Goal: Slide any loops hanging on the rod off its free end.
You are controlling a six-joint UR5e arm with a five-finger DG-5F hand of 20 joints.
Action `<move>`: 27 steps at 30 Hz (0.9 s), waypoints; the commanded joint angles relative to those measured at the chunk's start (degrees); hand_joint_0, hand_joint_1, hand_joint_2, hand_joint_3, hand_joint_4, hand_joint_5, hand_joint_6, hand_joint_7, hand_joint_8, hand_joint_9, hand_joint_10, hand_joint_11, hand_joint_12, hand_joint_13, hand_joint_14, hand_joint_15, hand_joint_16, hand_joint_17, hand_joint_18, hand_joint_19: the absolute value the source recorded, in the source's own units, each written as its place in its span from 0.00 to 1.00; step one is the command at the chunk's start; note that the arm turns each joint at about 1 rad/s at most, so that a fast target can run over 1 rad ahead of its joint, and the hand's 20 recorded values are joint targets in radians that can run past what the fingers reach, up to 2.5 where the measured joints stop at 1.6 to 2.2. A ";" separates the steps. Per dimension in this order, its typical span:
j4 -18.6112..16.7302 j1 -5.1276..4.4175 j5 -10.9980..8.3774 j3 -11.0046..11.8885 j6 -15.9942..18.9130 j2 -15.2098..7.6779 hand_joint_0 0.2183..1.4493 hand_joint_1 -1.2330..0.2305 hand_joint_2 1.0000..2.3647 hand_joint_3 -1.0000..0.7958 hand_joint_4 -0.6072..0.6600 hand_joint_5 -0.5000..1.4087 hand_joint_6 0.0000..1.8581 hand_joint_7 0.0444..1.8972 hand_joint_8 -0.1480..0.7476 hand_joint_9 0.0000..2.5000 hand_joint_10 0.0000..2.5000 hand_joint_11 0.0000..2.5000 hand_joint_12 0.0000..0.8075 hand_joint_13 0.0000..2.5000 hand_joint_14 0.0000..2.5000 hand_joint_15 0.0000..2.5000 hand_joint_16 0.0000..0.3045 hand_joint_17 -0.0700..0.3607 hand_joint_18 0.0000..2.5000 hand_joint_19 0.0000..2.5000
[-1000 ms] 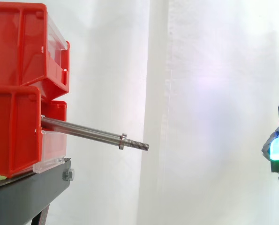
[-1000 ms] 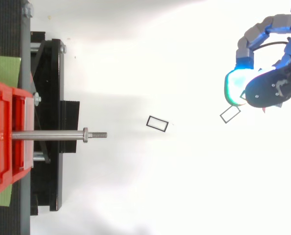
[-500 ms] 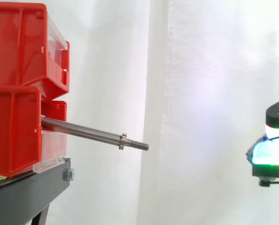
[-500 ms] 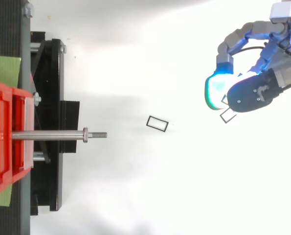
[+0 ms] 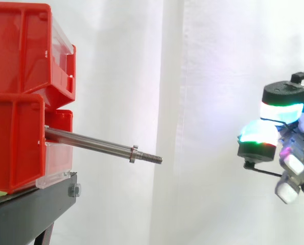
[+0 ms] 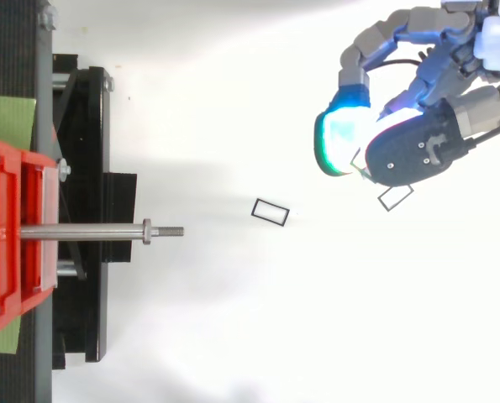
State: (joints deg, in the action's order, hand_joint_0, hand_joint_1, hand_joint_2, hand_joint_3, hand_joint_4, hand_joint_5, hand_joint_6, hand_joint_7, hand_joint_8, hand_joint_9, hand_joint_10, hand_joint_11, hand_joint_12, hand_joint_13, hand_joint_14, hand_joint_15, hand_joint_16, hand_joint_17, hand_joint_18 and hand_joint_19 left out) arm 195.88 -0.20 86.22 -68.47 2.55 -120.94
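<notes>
Leftmost: two red bins, upper bin [image 5: 19, 46] stacked on lower bin [image 5: 14, 143], both on one black stand [image 5: 29, 209]. One steel rod [image 5: 90, 144] juts rightward from the lower bin, sloping slightly down, with one collar [image 5: 134, 153] just short of its threaded free end [image 5: 153, 158].

Loops on the rod: zero counted in either view; the shaft is bare from bin to tip.

On the white floor right of the tip lies one small black rectangle [image 6: 271, 211]; a second rectangle [image 6: 395, 196] lies farther right, just beside the hand. These may be loops already off, not confirmed.

One hand [image 6: 413, 147] hangs well apart from the rod, to its right. Whether it grips anything, I cannot tell.

Judgement: the sliding step looks done. Any next move calls only for checking the rod, since nothing is left to draw past the collar.
</notes>
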 commanded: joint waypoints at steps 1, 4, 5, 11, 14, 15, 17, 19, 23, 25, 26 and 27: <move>-1.82 0.03 0.00 0.00 0.00 0.00 0.26 0.30 0.15 0.53 0.39 0.22 0.48 0.53 0.49 0.40 0.00 0.10 0.50 0.29 0.00 0.07 0.20 0.48 0.31 0.14; -3.93 0.03 0.00 0.00 0.00 0.00 0.26 0.30 0.15 0.53 0.39 0.22 0.48 0.53 0.49 0.40 0.00 0.10 0.50 0.29 0.00 0.07 0.20 0.48 0.31 0.14; -4.63 0.03 0.00 0.00 0.00 0.00 0.26 0.30 0.15 0.53 0.39 0.22 0.48 0.53 0.49 0.40 0.00 0.10 0.50 0.29 0.00 0.07 0.20 0.48 0.31 0.14; -7.27 0.03 0.00 0.00 0.00 0.00 0.26 0.30 0.17 0.53 0.38 0.22 0.48 0.53 0.49 0.40 0.00 0.10 0.51 0.30 0.00 0.07 0.20 0.48 0.31 0.14; -8.41 0.03 0.00 0.00 0.00 0.00 0.26 0.30 0.18 0.52 0.38 0.22 0.48 0.53 0.50 0.40 0.00 0.10 0.51 0.30 0.00 0.07 0.20 0.48 0.31 0.14; -8.59 0.03 0.00 0.00 0.00 0.00 0.25 0.30 0.19 0.53 0.38 0.22 0.48 0.53 0.50 0.40 0.00 0.10 0.51 0.30 0.00 0.07 0.20 0.48 0.31 0.14; -8.85 0.03 0.00 0.00 0.00 0.00 0.25 0.30 0.19 0.52 0.38 0.22 0.48 0.53 0.50 0.41 0.00 0.10 0.51 0.30 0.00 0.07 0.20 0.48 0.31 0.14; -8.85 0.03 0.00 0.00 0.00 0.00 0.25 0.30 0.20 0.52 0.38 0.22 0.48 0.54 0.49 0.41 0.00 0.09 0.51 0.30 0.00 0.07 0.20 0.48 0.32 0.14; -8.85 0.03 -0.09 0.00 0.00 0.00 0.25 0.30 0.20 0.52 0.38 0.22 0.48 0.53 0.50 0.41 0.00 0.10 0.51 0.30 0.00 0.07 0.20 0.48 0.32 0.14; -8.85 0.03 0.00 0.00 0.00 0.00 0.25 0.30 0.21 0.52 0.38 0.22 0.48 0.53 0.50 0.41 0.00 0.09 0.51 0.30 0.00 0.07 0.20 0.49 0.32 0.14; -8.85 0.03 -0.09 0.00 0.00 0.00 0.25 0.30 0.21 0.52 0.38 0.22 0.48 0.54 0.50 0.41 0.00 0.10 0.50 0.30 0.00 0.07 0.20 0.49 0.32 0.14; -8.85 0.03 -0.09 0.00 0.00 0.00 0.25 0.30 0.21 0.52 0.38 0.22 0.48 0.54 0.50 0.41 0.00 0.10 0.51 0.30 0.00 0.07 0.20 0.49 0.32 0.14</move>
State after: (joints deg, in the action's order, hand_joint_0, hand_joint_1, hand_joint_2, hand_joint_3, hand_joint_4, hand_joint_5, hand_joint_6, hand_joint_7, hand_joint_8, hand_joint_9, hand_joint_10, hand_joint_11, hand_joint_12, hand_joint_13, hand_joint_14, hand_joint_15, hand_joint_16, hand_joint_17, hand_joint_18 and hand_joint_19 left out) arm 187.04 -0.18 86.19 -68.47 2.55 -120.94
